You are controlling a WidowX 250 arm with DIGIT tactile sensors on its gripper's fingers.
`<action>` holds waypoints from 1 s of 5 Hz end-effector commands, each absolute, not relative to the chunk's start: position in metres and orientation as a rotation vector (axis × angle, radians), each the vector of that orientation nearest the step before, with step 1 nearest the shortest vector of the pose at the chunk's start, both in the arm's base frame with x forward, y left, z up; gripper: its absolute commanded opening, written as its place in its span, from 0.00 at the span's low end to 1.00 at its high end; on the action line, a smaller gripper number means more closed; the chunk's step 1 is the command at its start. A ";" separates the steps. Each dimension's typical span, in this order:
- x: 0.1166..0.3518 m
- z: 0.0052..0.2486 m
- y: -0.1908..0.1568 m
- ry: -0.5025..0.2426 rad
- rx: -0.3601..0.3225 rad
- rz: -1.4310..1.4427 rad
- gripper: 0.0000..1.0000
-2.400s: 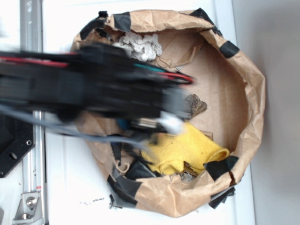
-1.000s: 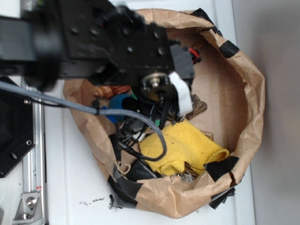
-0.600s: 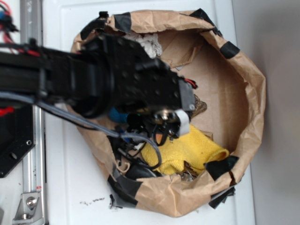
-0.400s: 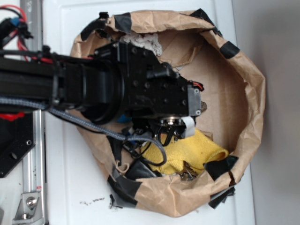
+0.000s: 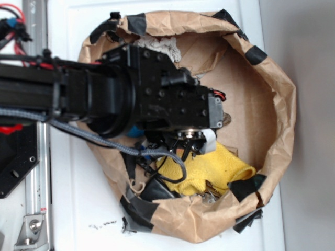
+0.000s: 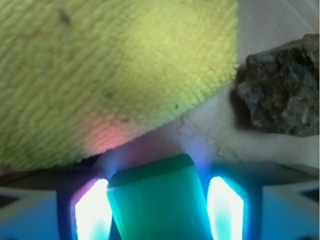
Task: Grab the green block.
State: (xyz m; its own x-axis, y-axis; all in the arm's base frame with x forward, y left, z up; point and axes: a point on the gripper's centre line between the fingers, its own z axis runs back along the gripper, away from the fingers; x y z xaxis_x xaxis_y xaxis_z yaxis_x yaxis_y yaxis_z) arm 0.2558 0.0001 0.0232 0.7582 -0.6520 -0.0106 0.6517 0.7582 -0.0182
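Exterior view: overhead, looking straight down on a paper bag [image 5: 272,89] from some distance; wrist view: very close, low inside the bag, facing forward past the gripper [image 6: 159,210]; shared by both: yellow cloth [image 5: 220,167] [image 6: 100,75] and dark rock [image 5: 226,118] [image 6: 285,95].

— How many things are in there, kind by kind?
— One brown paper bag [image 5: 277,104], rolled down and patched with black tape. One yellow cloth [image 5: 220,167]. One green block [image 6: 157,200]. One dark rough rock [image 6: 282,95].
— Anything else?
— One pale crumpled wad [image 5: 165,47] at the bag's rim, and one blue thing [image 5: 136,130], mostly hidden.
— Grippers?
— One gripper [image 6: 157,210], with two glowing fingers [image 6: 92,210].
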 end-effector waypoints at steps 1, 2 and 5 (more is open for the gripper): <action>0.268 0.131 0.021 -0.190 0.029 -0.438 0.00; 0.269 0.171 0.020 -0.225 -0.022 -0.217 0.00; 0.259 0.160 0.028 -0.179 -0.077 0.055 0.00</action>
